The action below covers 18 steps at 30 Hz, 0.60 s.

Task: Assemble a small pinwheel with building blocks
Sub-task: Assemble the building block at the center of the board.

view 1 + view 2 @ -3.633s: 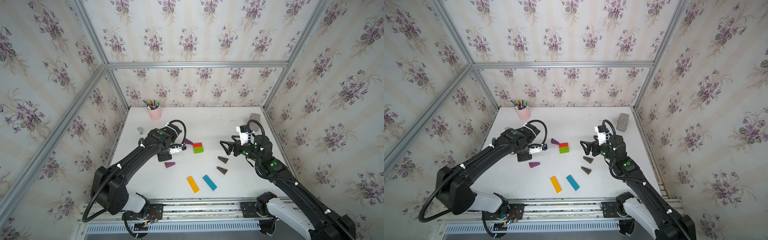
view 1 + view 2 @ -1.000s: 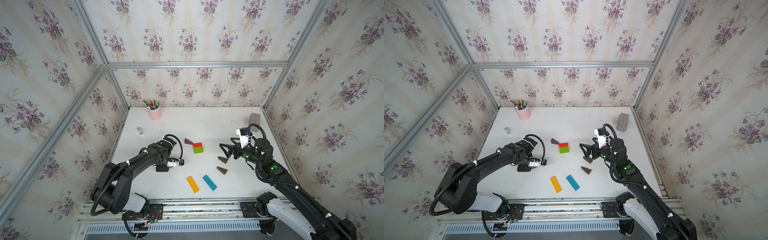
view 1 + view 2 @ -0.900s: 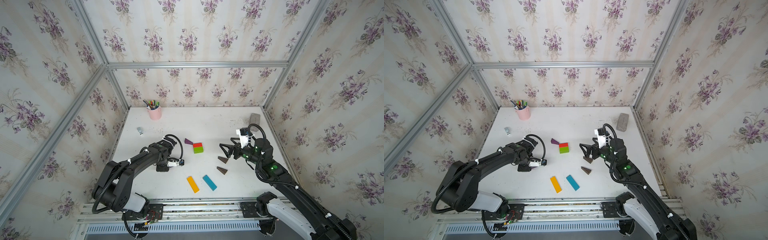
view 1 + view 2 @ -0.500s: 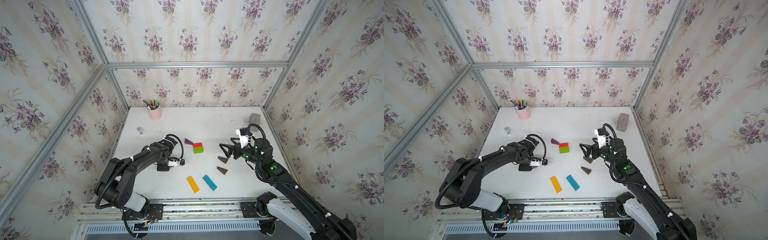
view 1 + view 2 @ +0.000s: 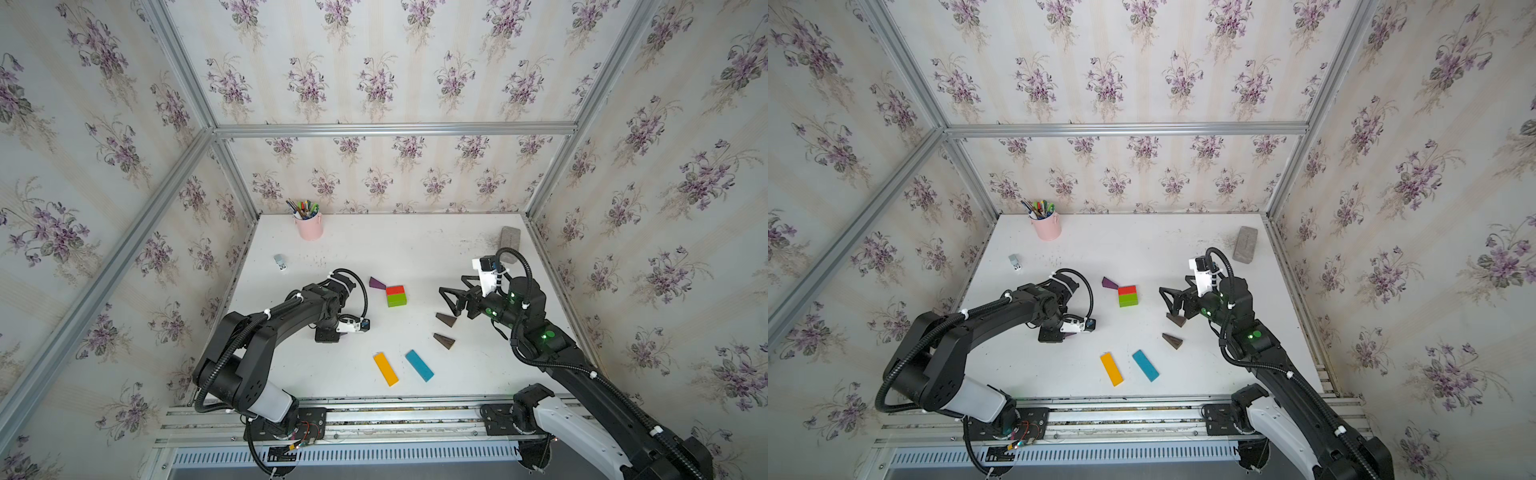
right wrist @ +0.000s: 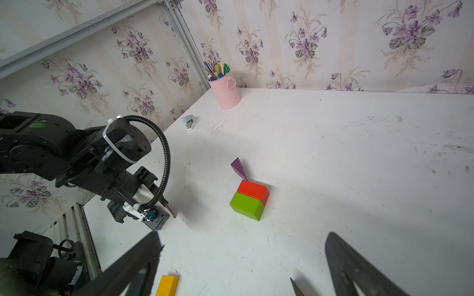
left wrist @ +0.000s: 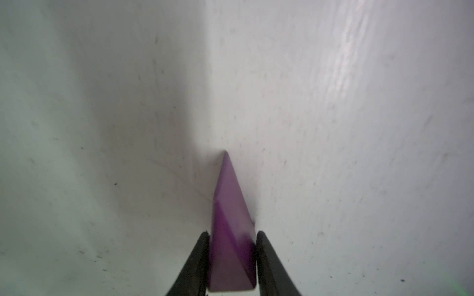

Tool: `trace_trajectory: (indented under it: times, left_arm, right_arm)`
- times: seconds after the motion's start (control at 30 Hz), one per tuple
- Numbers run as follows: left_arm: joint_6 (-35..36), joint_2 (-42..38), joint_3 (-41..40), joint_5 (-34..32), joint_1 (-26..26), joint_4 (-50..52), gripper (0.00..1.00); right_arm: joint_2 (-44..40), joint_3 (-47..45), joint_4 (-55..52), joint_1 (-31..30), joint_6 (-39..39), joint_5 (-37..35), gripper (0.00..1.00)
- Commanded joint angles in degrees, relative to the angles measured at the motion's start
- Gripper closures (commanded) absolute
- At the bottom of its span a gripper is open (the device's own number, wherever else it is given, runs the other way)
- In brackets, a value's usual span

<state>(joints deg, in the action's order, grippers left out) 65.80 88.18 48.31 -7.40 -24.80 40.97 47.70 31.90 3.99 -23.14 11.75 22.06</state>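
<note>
In the left wrist view my left gripper [image 7: 232, 234] is shut on a purple wedge [image 7: 229, 205] whose tip rests on the white table. In a top view the left gripper [image 5: 327, 333] points down at the table left of the blocks and hides that wedge. A second purple wedge [image 5: 377, 283] touches the red brick [image 5: 395, 289], which sits against the green brick [image 5: 397, 299]. My right gripper [image 5: 451, 301] stands open just above one brown wedge [image 5: 446, 319]; the other brown wedge [image 5: 444, 340] lies nearer the front. The yellow bar [image 5: 386, 368] and blue bar [image 5: 419, 365] lie side by side at the front.
A pink pen cup [image 5: 309, 224] stands at the back left, and a rough grey brick [image 5: 508, 238] lies at the back right. A small grey-white object [image 5: 281, 262] lies near the left wall. Walls enclose the table on three sides.
My left gripper came down onto the loose purple wedge left of the bricks and closed on it. The right arm has barely moved and stays open.
</note>
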Motion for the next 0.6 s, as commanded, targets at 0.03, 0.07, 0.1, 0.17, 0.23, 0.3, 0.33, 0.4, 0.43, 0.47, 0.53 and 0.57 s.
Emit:
trace_trajectory:
  times: [0.03, 0.07, 0.1, 0.17, 0.23, 0.3, 0.33, 0.4, 0.43, 0.47, 0.53, 0.57]
  left_arm:
    - [0.17, 0.25, 0.46, 1.24, 0.01, 0.73, 0.75]
    - [0.03, 0.35, 0.50, 1.45, -0.04, 0.78, 0.75]
    - [-0.27, 0.35, 0.56, 1.72, -0.07, 0.78, 0.75]
    - [-1.48, 0.16, 1.11, 2.65, -0.08, 0.77, 0.76]
    - [-3.60, 0.09, 2.07, 4.17, -0.15, 0.86, 0.77]
    - [-7.02, 0.19, 3.39, 5.13, -0.93, 0.95, 0.78]
    - [-9.12, 0.55, 4.19, 5.32, -1.47, 0.95, 0.79]
    - [-12.47, 1.43, 5.39, 5.82, -2.70, 1.32, 0.79]
    - [-13.82, 1.95, 6.05, 6.02, -3.53, 1.61, 0.79]
    - [-15.25, 2.56, 6.78, 6.33, -4.29, 1.69, 0.79]
    - [-17.93, 4.13, 8.73, 6.13, -5.36, 2.04, 0.79]
    - [-19.22, 5.14, 10.20, 5.90, -5.86, 2.55, 0.80]
  right_arm:
    - [-0.24, -0.17, 0.88, -0.05, -0.59, -0.27, 0.00]
    - [-0.28, -0.24, 0.92, -0.03, -0.58, -0.27, 0.00]
    - [-0.25, -0.17, 0.91, -0.02, -0.59, -0.27, 0.00]
    - [-0.35, -0.15, 0.89, -0.03, -0.59, -0.27, 0.00]
    - [-0.33, -0.11, 0.80, -0.01, -0.58, -0.27, 0.00]
    - [-0.33, -0.02, 0.76, 0.01, -0.50, -0.26, 0.00]
    - [-0.26, 0.17, 0.58, 0.02, -0.37, -0.35, 0.00]
    - [0.23, 0.65, -0.05, 0.06, -0.24, -0.89, 0.00]
    - [0.69, 1.21, -0.90, 0.10, -0.23, -1.46, 0.00]
    - [1.23, 1.77, -1.68, 0.09, -0.39, -2.12, 0.00]
    - [1.85, 2.35, -2.39, 0.15, -0.26, -3.06, 0.00]
    - [1.97, 2.58, -2.84, 0.22, -0.15, -3.58, 0.00]
